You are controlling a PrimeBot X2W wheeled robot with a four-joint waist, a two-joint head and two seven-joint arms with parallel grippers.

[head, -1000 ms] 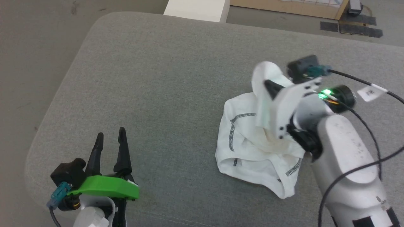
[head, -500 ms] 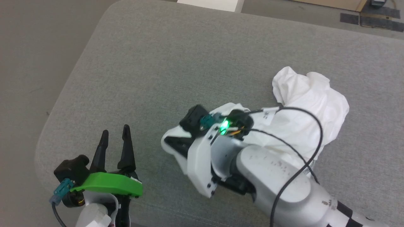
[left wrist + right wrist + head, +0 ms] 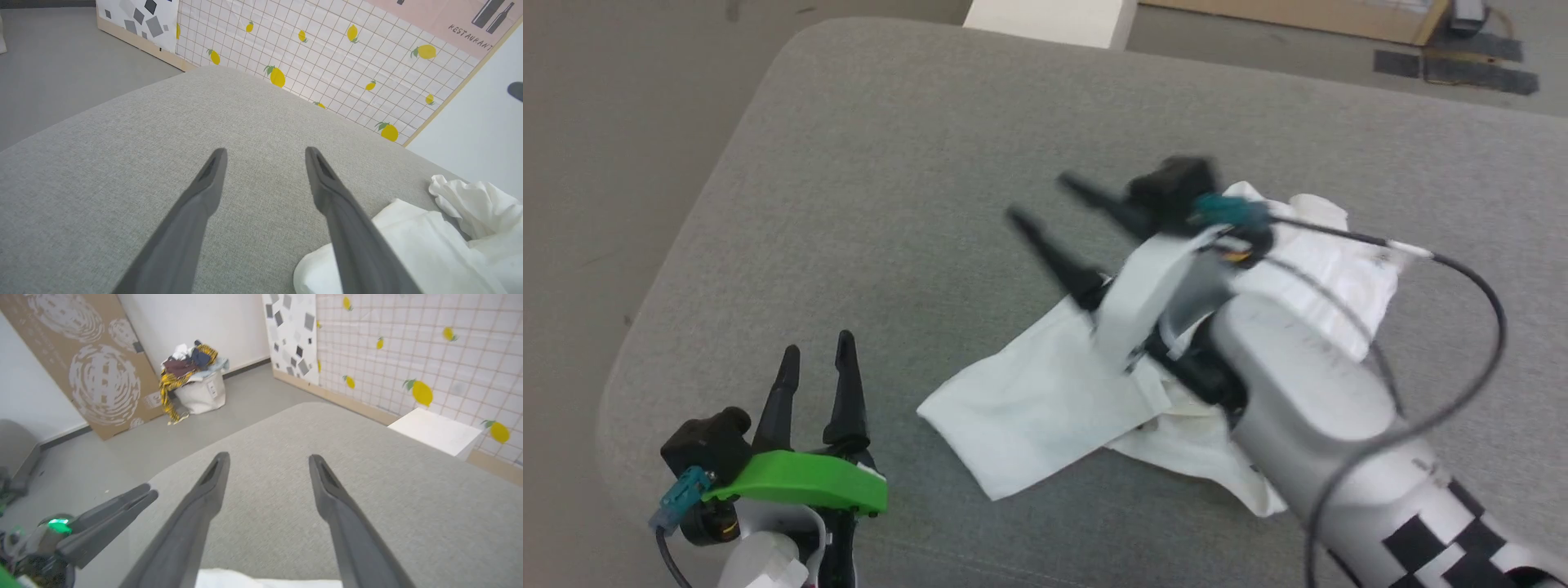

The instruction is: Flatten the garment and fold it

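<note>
Nearest, at the lower left of the head view, the left hand (image 3: 816, 344) is being held open above the grey upholstered surface (image 3: 890, 163), its two dark fingers parted with nothing between them. To its right the garment (image 3: 1037, 408) is being seen lying on that surface, well apart from those fingertips. A flat white flap is being spread toward the left hand, and a crumpled mass is being bunched farther back on the right. In the left wrist view the garment (image 3: 412, 241) is being partly covered by the right finger of the left hand (image 3: 265, 150).

Over the garment's middle the right hand (image 3: 1039, 196) is being held open and empty, fingers spread and pointing past the cloth over bare surface. The garment is lying beneath the wrist and forearm, behind the fingertips. In the right wrist view its white edge (image 3: 229, 582) is being shown at the bottom, between the finger bases of the right hand (image 3: 268, 456). Whether the arm is touching the cloth cannot be told.

Farthest off, a white box (image 3: 1045, 20) is being seen beyond the surface's far edge.
</note>
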